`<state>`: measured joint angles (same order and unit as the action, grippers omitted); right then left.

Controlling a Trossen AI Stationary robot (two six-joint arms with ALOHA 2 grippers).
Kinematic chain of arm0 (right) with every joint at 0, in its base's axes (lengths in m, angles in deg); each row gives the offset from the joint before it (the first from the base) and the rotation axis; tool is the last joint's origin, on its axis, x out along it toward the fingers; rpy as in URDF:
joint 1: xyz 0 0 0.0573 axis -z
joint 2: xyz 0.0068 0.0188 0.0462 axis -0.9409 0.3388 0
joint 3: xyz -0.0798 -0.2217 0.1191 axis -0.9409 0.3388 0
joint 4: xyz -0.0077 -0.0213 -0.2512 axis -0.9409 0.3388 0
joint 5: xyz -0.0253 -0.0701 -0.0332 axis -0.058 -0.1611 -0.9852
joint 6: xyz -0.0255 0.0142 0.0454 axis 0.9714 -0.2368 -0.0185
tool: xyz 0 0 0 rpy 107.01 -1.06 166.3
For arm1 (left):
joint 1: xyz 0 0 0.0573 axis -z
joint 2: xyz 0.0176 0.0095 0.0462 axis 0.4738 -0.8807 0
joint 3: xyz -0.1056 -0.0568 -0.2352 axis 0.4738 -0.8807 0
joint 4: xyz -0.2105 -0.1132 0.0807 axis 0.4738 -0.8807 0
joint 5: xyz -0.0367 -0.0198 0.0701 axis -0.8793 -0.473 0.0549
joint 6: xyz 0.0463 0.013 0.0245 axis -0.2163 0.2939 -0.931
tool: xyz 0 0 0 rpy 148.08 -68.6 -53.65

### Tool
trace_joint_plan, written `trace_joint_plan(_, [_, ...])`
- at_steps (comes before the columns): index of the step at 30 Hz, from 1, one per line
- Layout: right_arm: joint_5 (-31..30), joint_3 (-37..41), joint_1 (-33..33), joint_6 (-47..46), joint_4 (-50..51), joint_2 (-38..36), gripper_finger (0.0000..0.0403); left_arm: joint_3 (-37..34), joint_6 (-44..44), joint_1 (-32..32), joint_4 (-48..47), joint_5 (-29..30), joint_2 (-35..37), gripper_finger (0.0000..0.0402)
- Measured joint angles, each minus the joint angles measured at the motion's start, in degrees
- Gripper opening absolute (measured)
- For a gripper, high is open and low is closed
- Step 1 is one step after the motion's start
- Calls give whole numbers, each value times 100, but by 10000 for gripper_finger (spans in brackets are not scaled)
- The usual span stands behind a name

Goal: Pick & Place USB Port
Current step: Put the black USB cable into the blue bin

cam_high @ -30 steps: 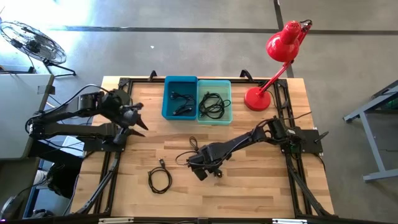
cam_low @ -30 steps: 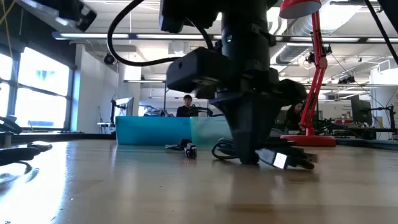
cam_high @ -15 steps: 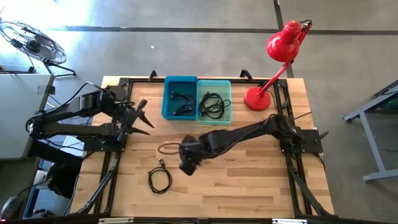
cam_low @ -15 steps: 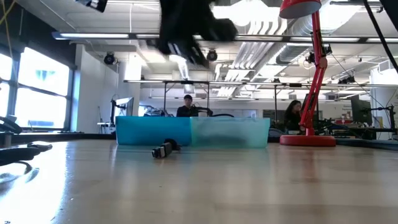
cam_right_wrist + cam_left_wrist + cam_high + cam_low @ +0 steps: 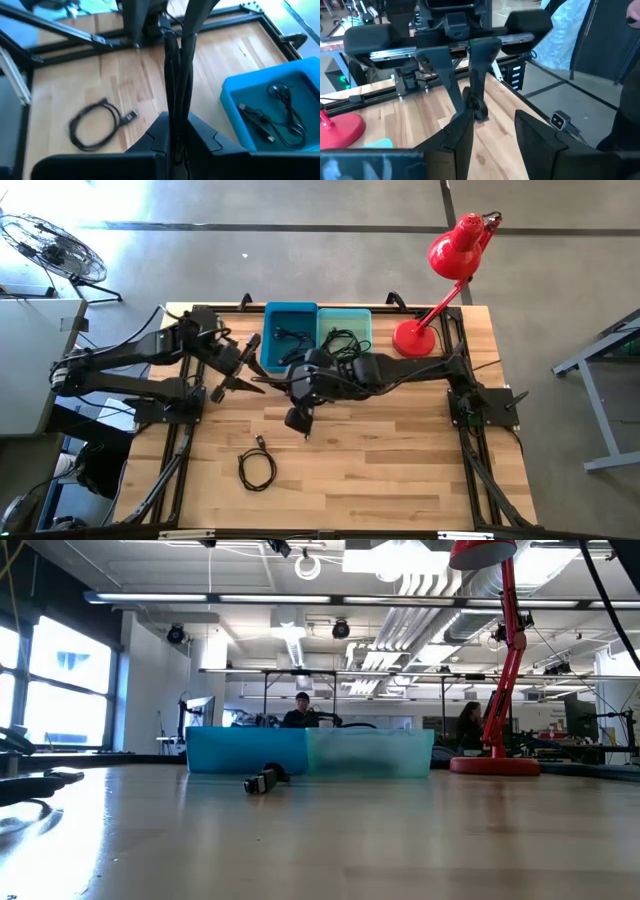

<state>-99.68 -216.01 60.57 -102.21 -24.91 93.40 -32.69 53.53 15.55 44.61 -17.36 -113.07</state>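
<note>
My right gripper hangs above the table's middle, shut on a black USB cable bundle. The same gripper and cable show in the left wrist view. My left gripper stands open close by on its left, level, with nothing between its fingers. A second coiled USB cable lies flat on the wood near the front left. The blue bin and the teal bin each hold cables. A small plug lies before the bins; whose it is I cannot tell. My right gripper pinches the bundled strands of the cable between its two fingers. The fingers slant down toward the table's left side, and the cable runs along them and sticks out ahead. The bundle is lifted clear of the table.
A red desk lamp stands on its base at the far right. Bare wood spreads across the near right. Black frame rails run along both sides. People sit in the room behind.
My right gripper has risen high off the table with the cable and gone toward the far edge and the bins, rolling as it went. The bundle is now lifted clear. My left gripper has moved toward the table's middle and tipped up to nearly level.
</note>
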Motion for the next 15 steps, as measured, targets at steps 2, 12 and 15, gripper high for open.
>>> trace_joint_plan(2, [73, 27, 48, 58, 99, -7, 28, 0, 0, -1, 61, 4, -116, 140])
trace_joint_plan(12, [358, 27, 239, 491, 335, -29, 27, 2, 19, -3, 584, 13, -550, 140])
trace_joint_plan(15, [505, 27, 311, 598, 365, -29, 27, 2, 15, -3, 717, 24, -616, 140])
